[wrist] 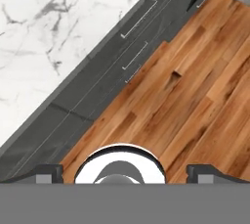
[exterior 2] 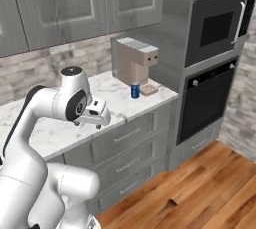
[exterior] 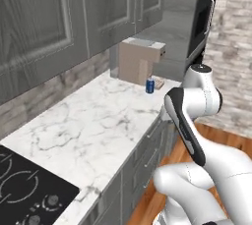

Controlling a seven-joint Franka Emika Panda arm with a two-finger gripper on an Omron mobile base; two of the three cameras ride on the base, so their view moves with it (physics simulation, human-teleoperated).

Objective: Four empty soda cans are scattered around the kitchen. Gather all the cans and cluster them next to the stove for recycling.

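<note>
Stove (exterior: 22, 192) sits at the near end of the marble counter (exterior: 93, 126). Blue can (exterior: 150, 86) stands upright at the far end, just beside the coffee machine (exterior: 139, 61). Gripper (exterior 2: 100, 118) spread wide, empty, at the counter's front edge.

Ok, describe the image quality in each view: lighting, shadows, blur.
Left base view: flat even light, soft rendering, the blue soda can small and slightly blurred on the marble counter. Right base view: similarly soft, no hard shadows or glare. Hand view: wood floor grain is smeared, drawer handles thin but legible.
</note>
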